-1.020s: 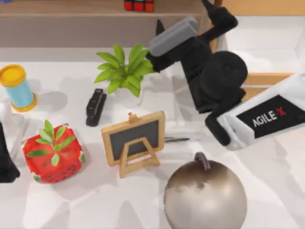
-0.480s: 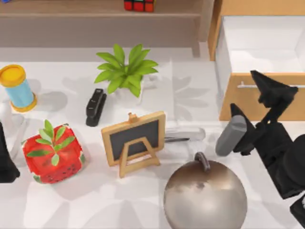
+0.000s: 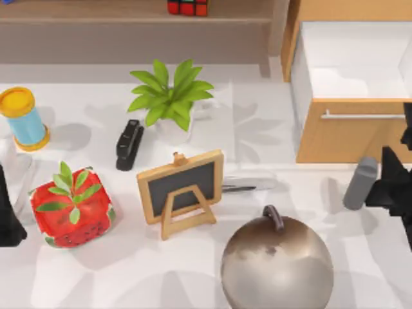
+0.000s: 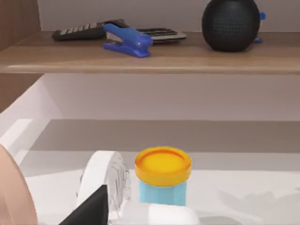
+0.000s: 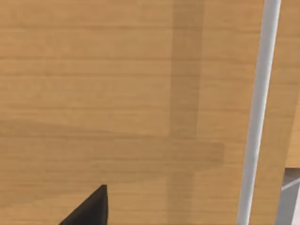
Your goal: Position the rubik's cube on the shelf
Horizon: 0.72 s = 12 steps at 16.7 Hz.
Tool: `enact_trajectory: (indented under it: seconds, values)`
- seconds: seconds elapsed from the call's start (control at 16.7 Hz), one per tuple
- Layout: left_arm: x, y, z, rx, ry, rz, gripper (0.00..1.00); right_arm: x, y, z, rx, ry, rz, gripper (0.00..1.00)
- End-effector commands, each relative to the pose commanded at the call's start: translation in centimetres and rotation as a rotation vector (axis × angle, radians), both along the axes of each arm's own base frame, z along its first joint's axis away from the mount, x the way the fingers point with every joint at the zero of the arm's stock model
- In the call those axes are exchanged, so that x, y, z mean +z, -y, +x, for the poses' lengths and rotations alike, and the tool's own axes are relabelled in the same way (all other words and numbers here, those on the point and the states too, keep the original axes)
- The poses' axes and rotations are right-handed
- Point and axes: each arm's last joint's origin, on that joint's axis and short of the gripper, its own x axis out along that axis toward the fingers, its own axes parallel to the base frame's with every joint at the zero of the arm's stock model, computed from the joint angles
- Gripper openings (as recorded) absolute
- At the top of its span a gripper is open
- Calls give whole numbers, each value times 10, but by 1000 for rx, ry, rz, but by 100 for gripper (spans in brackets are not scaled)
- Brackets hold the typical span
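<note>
The right pincer (image 3: 400,149) has drawn back to the right edge of the surface (image 3: 96,270), just in front of the drawer cabinet (image 3: 347,138), whereas a second ago it reached up beside the shelf (image 3: 129,13). I cannot tell how far its fingers are parted; nothing shows in its hold. Well away from it, the rubik's cube (image 3: 187,7) sits on the shelf, unmoved. The left pincer (image 3: 8,219) stays parked at the far left edge, its opening hidden, near the strawberry box (image 3: 72,207).
</note>
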Motion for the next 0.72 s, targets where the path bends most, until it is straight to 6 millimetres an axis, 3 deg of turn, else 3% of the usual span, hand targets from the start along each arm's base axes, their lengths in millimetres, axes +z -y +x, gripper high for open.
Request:
enact_trajectory:
  seconds: [0.24, 0.72]
  values:
    - [0, 0, 0, 0, 0, 0, 100, -3, -1, 1, 5, -12, -3, 100]
    - [0, 0, 0, 0, 0, 0, 100, 0, 0, 25, 0, 0, 0, 100]
